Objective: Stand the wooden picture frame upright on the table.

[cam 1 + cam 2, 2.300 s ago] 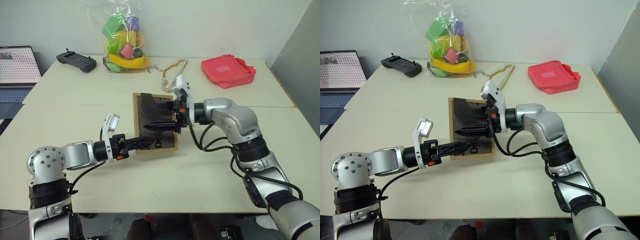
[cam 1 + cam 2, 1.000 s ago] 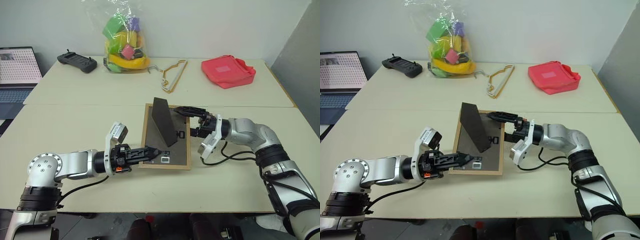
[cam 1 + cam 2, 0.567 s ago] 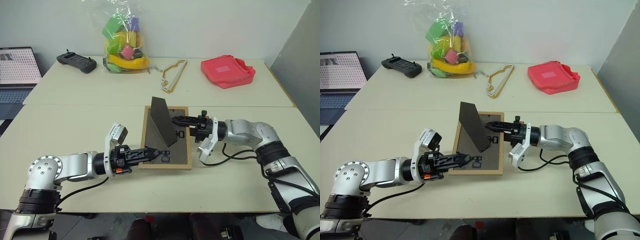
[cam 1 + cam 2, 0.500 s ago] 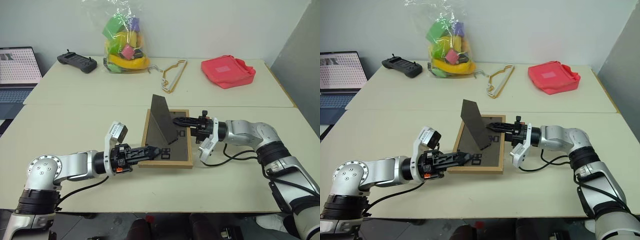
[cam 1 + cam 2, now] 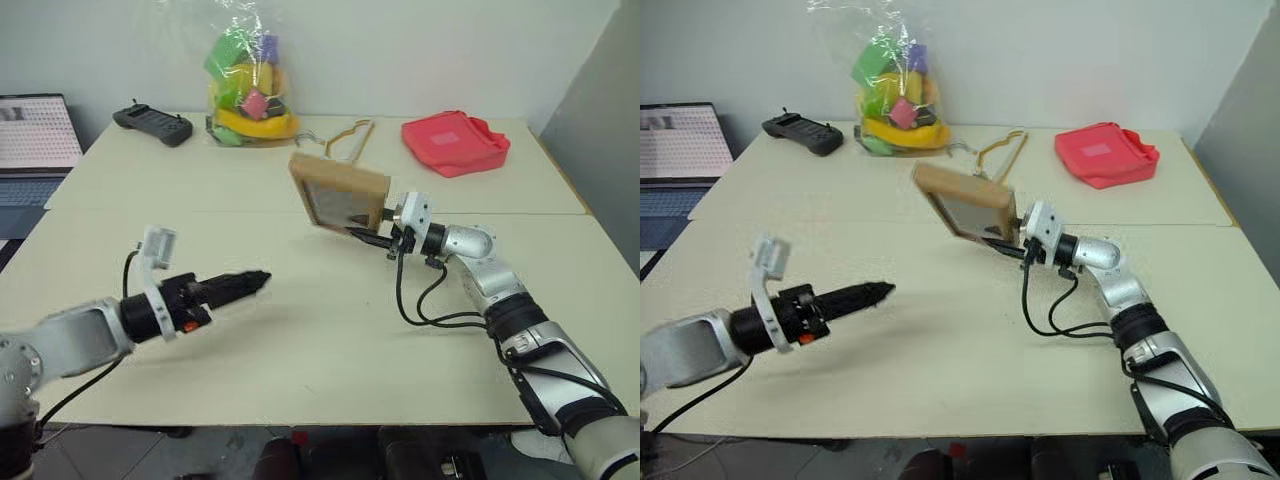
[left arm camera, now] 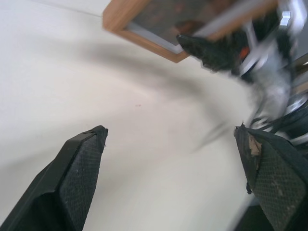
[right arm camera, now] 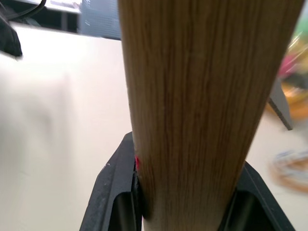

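Since 1 second ago the wooden picture frame (image 5: 340, 190) has come off the table (image 5: 330, 330), where it lay back up, and the left gripper (image 5: 255, 281) has drawn back from it.

Left eye view: the frame hangs tilted in the air above the table's middle, front side toward the camera, pinched at its lower right corner by the right gripper (image 5: 385, 238). It shows a light-wood border around a dim picture.

Left wrist view: the left gripper's 2 fingers (image 6: 79, 161) stand spread wide, holding nothing, well short of the frame.

Right wrist view: the frame's wood-grain edge sits clamped between the right fingers (image 7: 113, 185).

Step in hand: carrying and turning the frame. Next, it probably needs lowering until bottom edge and easel stand both rest on the table, then releasing.
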Robot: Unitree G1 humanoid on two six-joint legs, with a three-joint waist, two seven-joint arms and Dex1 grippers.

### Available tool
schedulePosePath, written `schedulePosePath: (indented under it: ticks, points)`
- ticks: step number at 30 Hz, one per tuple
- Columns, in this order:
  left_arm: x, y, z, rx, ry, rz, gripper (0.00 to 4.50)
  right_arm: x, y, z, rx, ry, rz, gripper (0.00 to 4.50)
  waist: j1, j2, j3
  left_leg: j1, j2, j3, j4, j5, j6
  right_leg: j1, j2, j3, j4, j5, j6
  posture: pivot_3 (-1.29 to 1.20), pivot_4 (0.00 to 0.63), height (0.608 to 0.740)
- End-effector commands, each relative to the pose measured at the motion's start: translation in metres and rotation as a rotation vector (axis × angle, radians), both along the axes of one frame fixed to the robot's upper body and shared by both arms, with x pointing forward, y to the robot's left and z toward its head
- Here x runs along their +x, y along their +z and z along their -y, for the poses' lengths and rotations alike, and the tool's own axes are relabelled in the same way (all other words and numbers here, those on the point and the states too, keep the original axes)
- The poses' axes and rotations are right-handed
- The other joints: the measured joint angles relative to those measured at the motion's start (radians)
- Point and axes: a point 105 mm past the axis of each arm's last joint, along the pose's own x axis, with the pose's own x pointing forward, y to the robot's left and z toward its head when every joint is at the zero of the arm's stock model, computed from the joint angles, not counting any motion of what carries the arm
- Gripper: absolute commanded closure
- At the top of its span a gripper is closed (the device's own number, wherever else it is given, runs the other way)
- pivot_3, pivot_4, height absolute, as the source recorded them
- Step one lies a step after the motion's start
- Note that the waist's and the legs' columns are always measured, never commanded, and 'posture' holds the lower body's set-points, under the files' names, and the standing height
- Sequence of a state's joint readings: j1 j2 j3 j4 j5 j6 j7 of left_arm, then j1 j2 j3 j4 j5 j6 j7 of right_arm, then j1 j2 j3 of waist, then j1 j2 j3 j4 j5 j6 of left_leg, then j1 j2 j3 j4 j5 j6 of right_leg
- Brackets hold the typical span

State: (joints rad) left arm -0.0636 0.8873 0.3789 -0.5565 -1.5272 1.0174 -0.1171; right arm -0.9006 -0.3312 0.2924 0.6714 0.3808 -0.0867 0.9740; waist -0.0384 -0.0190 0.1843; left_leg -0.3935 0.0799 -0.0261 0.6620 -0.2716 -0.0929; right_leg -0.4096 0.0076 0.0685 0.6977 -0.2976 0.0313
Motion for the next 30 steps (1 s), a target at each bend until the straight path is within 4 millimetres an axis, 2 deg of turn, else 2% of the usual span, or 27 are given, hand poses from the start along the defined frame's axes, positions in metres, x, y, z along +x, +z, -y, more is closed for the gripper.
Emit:
schedulePosePath:
  ticks: [1, 5, 11, 13, 14, 18, 21, 24, 25, 27, 28, 30]
  points:
    - [0.0, 0.007, 0.015, 0.109, 0.059, 0.223, 0.0, 0.007, 0.009, -0.009, 0.068, 0.039, -0.186, 3.19, 0.006, 0.0, 0.0, 0.0, 0.0, 0.001, 0.0, 0.0, 0.0, 0.0, 0.0, 0.0, 0.0, 0.0, 0.0, 0.0, 0.15, 0.74]
    - [0.002, -0.004, 0.007, 0.142, 0.133, 0.272, 0.0, 0.016, -0.007, -0.015, 0.062, -0.006, -0.287, 3.19, 0.01, 0.0, 0.0, -0.001, 0.0, 0.001, 0.0, 0.0, 0.001, -0.001, 0.001, 0.0, -0.001, 0.0, 0.0, 0.0, 0.15, 0.74]
    - [0.001, -0.018, -0.004, 0.154, 0.179, 0.259, 0.0, 0.016, -0.041, -0.019, 0.029, -0.046, -0.33, 3.19, 0.005, 0.0, 0.0, -0.001, 0.0, 0.002, -0.001, -0.003, 0.005, -0.003, 0.003, 0.002, 0.0, 0.0, 0.0, 0.0, 0.15, 0.74]
    - [0.002, -0.019, -0.005, 0.16, 0.176, 0.263, 0.0, 0.015, -0.048, -0.017, 0.034, -0.059, -0.35, 2.49, 0.005, 0.0, 0.0, 0.0, 0.001, 0.001, 0.0, -0.003, 0.005, -0.002, 0.003, 0.002, 0.0, 0.0, 0.0, 0.0, 0.15, 0.74]
    - [0.003, -0.019, -0.005, 0.16, 0.174, 0.265, 0.0, 0.015, -0.05, -0.017, 0.043, -0.063, -0.367, 2.39, 0.005, 0.0, 0.0, 0.0, 0.001, 0.001, 0.0, -0.003, 0.005, -0.002, 0.003, 0.002, 0.0, 0.0, 0.0, 0.0, 0.15, 0.74]
    - [0.009, -0.018, -0.007, 0.166, 0.169, 0.273, 0.0, 0.017, -0.054, -0.01, 0.057, -0.096, -0.376, 1.38, 0.004, 0.0, 0.0, 0.0, 0.0, 0.001, 0.0, -0.003, 0.005, -0.002, 0.003, 0.002, 0.0, 0.0, 0.0, 0.0, 0.15, 0.74]
    - [0.015, -0.016, -0.008, 0.167, 0.159, 0.283, 0.0, 0.018, -0.054, -0.004, 0.051, -0.111, -0.359, 0.83, 0.006, 0.0, 0.0, -0.001, 0.0, 0.001, 0.0, -0.003, 0.005, -0.002, 0.003, 0.002, 0.0, 0.0, 0.0, 0.0, 0.15, 0.74]
    - [0.019, -0.016, -0.007, 0.172, 0.123, 0.28, 0.0, 0.015, -0.055, 0.01, 0.03, -0.124, -0.323, 0.18, 0.007, 0.0, 0.0, -0.001, 0.0, 0.001, 0.0, -0.003, 0.005, -0.002, 0.003, 0.002, 0.0, 0.0, 0.0, 0.0, 0.15, 0.74]
    - [0.021, -0.015, -0.008, 0.169, 0.117, 0.278, 0.0, 0.013, -0.055, 0.016, 0.025, -0.125, -0.318, 0.09, 0.007, 0.0, 0.0, -0.001, 0.0, 0.001, 0.0, -0.003, 0.005, -0.002, 0.003, 0.001, 0.0, 0.0, 0.0, 0.0, 0.15, 0.74]
    - [0.024, -0.014, -0.013, 0.183, 0.103, 0.277, 0.0, 0.007, -0.057, 0.038, -0.037, -0.153, -0.272, 0.09, 0.009, 0.0, 0.0, -0.001, 0.0, 0.001, -0.001, -0.003, 0.005, -0.002, 0.003, 0.001, -0.001, 0.0, 0.0, 0.0, 0.15, 0.74]
    - [0.028, -0.01, -0.018, 0.195, 0.1, 0.276, 0.0, 0.001, -0.054, 0.055, -0.083, -0.169, -0.235, 0.09, 0.01, 0.0, 0.0, -0.001, 0.0, 0.001, -0.001, -0.003, 0.005, -0.002, 0.003, 0.001, -0.001, 0.0, 0.0, 0.0, 0.15, 0.74]
    - [0.034, -0.002, -0.027, 0.197, 0.095, 0.275, 0.0, -0.01, -0.046, 0.077, -0.149, -0.186, -0.175, 0.09, 0.015, 0.0, 0.0, -0.002, 0.0, 0.0, 0.0, -0.003, 0.005, -0.002, 0.003, 0.0, -0.001, 0.0, 0.0, 0.0, 0.15, 0.74]
